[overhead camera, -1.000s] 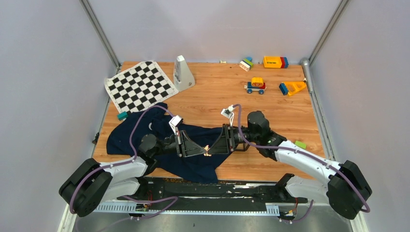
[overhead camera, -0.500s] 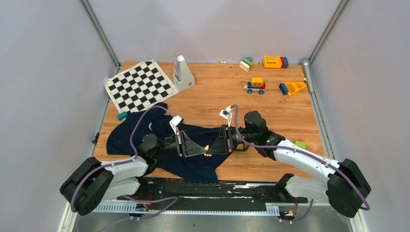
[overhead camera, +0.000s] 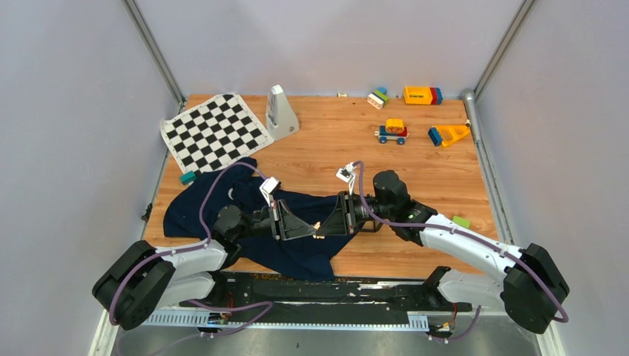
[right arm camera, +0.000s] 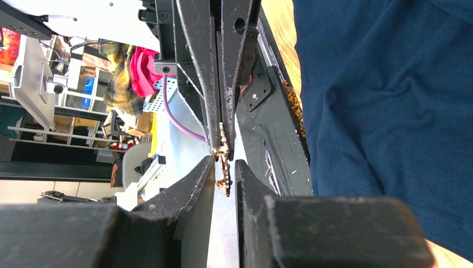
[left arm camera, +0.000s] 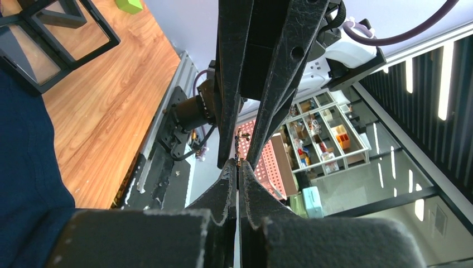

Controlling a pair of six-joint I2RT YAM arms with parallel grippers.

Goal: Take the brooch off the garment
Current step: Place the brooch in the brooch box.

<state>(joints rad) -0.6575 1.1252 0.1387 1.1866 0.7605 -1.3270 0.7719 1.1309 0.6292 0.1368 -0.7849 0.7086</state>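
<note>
While left gripper (left arm camera: 238, 168) clamps the brooch (right arm camera: 222, 146) over the garment (overhead camera: 297, 256), right gripper's (right arm camera: 224, 164) slightly parted jaws may nudge it loose.

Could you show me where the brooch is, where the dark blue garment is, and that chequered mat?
brooch (right arm camera: 223, 162): right wrist view, on the middle of its gold body.
garment (overhead camera: 189, 211): top view, on its bare left part.
chequered mat (overhead camera: 215, 132): top view, on its centre squares.

Top looks down; facing wrist views seemingly share brooch (right arm camera: 223, 162).
</note>
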